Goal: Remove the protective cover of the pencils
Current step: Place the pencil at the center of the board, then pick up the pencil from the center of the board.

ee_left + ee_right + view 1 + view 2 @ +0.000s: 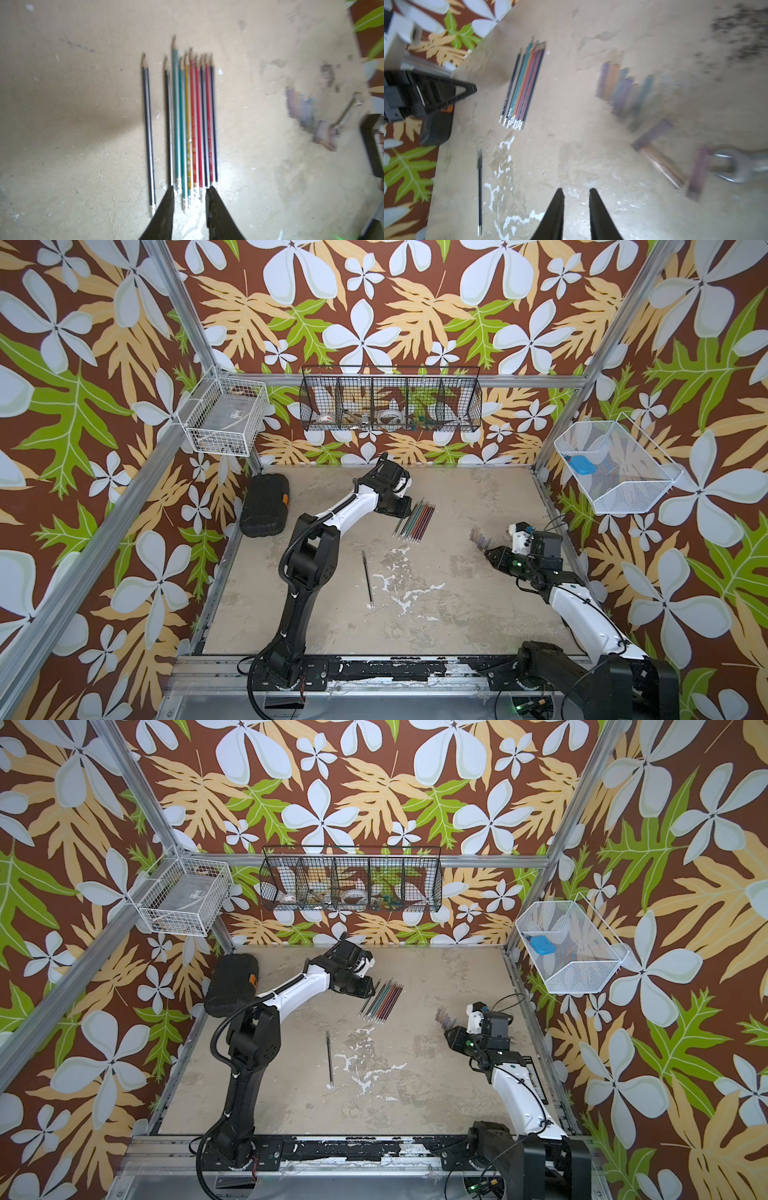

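On the near middle of the tabletop [457, 614] a lone black pencil [367, 578] lies flat, its silvery end towards the near edge. To the right, the right claw [487, 554] hangs over bare tabletop. The right wrist view shows its jaws a narrow gap apart with nothing between them.

Just beyond that claw lies a loose scatter of small coloured caps [480, 536], too blurred for detail. A silvery wrench [735, 166] lies beside them.

Farther back, near the middle, the row of pencils [415, 519] lies side by side, in black, teal, yellow and red. Their silvery ends point near and their sharpened tips far. One dark pencil [149, 135] lies a little to the left of the rest.

The left claw [190, 192] is over the row, narrowly open and lifting nothing. In the left wrist view its tips line up with the silvery ends, but contact cannot be told.

At the far left stands a black case [264, 506]. On the walls hang a white wire basket [226, 439], a black wire basket [469, 406] and a white mesh basket [623, 497].
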Motion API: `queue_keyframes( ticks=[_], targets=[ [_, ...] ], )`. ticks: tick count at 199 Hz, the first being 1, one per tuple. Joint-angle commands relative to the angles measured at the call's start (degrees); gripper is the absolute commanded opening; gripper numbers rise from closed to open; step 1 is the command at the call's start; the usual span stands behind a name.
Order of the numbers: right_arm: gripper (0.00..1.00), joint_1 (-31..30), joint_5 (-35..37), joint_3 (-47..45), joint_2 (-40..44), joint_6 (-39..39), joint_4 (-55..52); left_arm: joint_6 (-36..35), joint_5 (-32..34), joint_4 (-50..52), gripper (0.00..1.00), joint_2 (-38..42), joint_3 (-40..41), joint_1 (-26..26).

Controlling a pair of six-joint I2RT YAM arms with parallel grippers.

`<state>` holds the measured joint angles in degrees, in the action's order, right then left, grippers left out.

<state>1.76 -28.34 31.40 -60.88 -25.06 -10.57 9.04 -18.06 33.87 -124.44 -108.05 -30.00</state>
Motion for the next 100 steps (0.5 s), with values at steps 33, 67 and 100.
queue_keyframes(
  ticks=[33, 67, 100],
  targets=[
    [0.25, -25.64, 13.82, 4.82, -3.11, -1.09, 3.35, 5.46, -3.66, -19.4, 0.31, 18.81, 14.83, 1.36],
    [0.25, -38.21, 23.37, 13.93, -13.0, -2.8, 1.71, 10.93, -6.01, -28.07, 0.31, 27.82, 23.95, 5.61],
    [0.24, -46.39, 30.61, 26.62, -26.72, -5.82, -1.78, 13.28, -7.49, -31.67, 0.31, 32.08, 26.75, 8.62]
  ],
)
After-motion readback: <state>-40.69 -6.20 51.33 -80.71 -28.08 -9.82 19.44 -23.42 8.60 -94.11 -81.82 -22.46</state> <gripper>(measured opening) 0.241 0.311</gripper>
